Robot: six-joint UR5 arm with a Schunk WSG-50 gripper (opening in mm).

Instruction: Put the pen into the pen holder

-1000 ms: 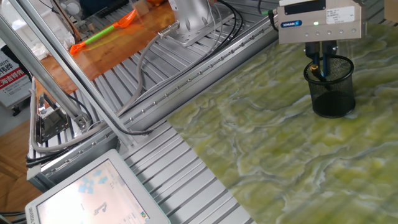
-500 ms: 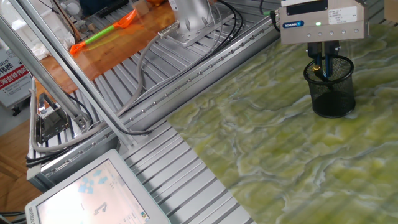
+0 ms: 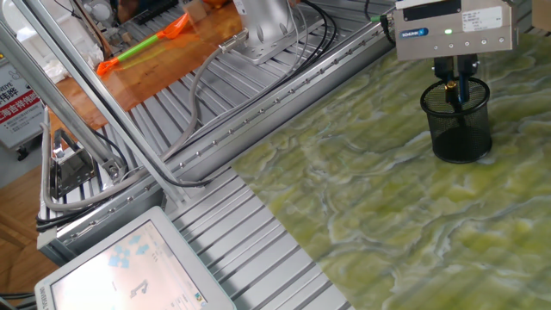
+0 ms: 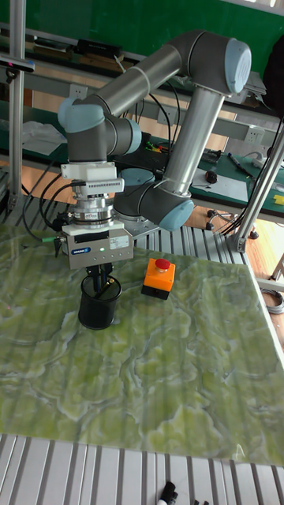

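Note:
The pen holder [image 3: 457, 122] is a black mesh cup standing on the green marbled table at the right. The pen [image 3: 448, 87] leans inside it, its gold end just above the rim. My gripper [image 3: 455, 84] hangs straight over the cup with its fingertips at rim height. The fingers stand slightly apart, open, on either side of the pen's top. In the tall fixed view the gripper [image 4: 99, 274] is directly above the pen holder [image 4: 100, 304], and the pen is partly visible beside the fingers.
An orange box with a red button [image 4: 158, 278] sits just right of the cup. A green-and-orange stick [image 3: 138, 50] lies on a wooden board at the far left. Aluminium frame bars [image 3: 95, 112], cables and a screen [image 3: 129, 267] fill the left side.
The gripper has shifted a little to the right and up over the cup. Its fingers have spread apart, and the pen stays in the cup.

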